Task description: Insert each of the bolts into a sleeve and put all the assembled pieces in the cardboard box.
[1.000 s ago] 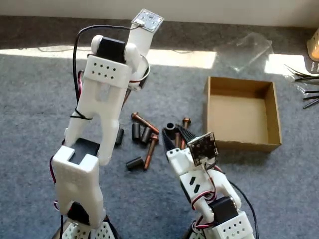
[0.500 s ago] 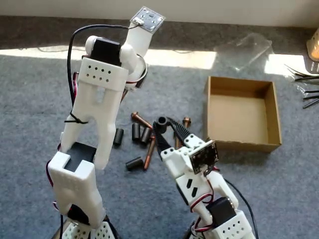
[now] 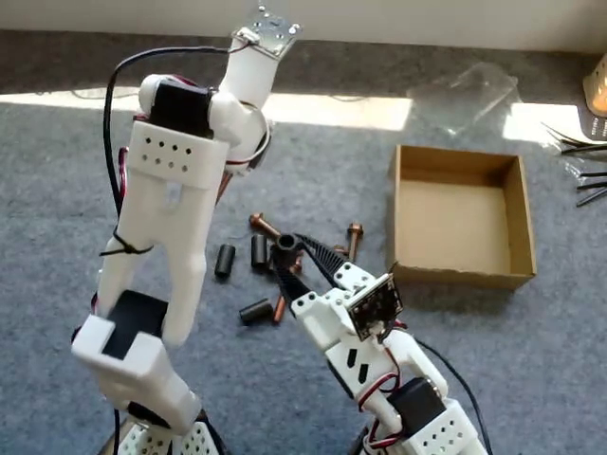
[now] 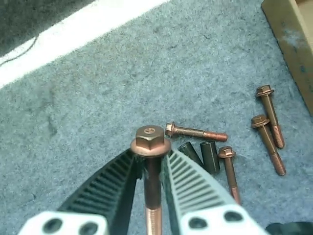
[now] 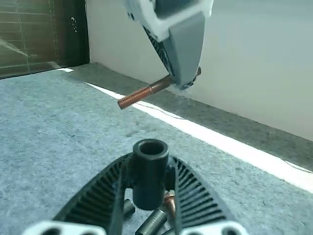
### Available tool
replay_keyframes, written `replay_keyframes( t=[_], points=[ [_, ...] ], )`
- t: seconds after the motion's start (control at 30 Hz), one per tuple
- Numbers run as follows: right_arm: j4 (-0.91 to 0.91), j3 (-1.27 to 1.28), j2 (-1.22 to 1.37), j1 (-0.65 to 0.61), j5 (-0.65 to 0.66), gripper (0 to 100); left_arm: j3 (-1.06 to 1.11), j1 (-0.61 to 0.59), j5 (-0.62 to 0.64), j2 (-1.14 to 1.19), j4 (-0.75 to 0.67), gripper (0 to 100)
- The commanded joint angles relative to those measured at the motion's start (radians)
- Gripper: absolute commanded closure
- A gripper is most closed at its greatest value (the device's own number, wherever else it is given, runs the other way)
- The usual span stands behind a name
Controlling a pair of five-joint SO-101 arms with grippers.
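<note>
We see our left gripper (image 4: 150, 155) clamped on a copper hex-head bolt (image 4: 150, 139), our right gripper (image 5: 149, 171) pinching a smooth black tubular sleeve (image 5: 149, 152) upright nearby, loose bolts (image 4: 195, 132) and spare sleeves (image 4: 209, 156) beneath them on the fuzzy grey tabletop (image 3: 493, 360), and the open cardboard box (image 3: 455, 275) beside the right gripper.

A crumpled clear plastic sheet (image 3: 465, 95) lies on the grey carpet (image 3: 531, 360) at one o'clock; thin black strips (image 3: 583, 175) fan out at three o'clock.
</note>
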Motion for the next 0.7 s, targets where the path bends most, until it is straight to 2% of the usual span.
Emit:
replay_keyframes(
  t=[0.0,0.1,0.23,0.47,0.67],
  points=[
    [-0.041,0.09,-0.007,0.064,0.008,99.5,0.17,-0.016,-0.011,-0.171,-0.129,100],
    [-0.041,0.097,-0.007,0.077,0.008,99.5,0.369,-0.015,-0.012,-0.269,-0.256,100],
    [-0.038,0.097,-0.007,0.073,0.006,99.5,0.631,-0.016,-0.094,-0.427,-0.42,100],
    [-0.042,0.099,-0.007,0.033,0.006,99.5,0.961,-0.008,-0.094,-0.728,-0.68,100],
    [-0.038,0.099,-0.007,0.027,0.006,99.5,1.23,0.007,-0.092,-0.941,-0.98,100]
  ],
)
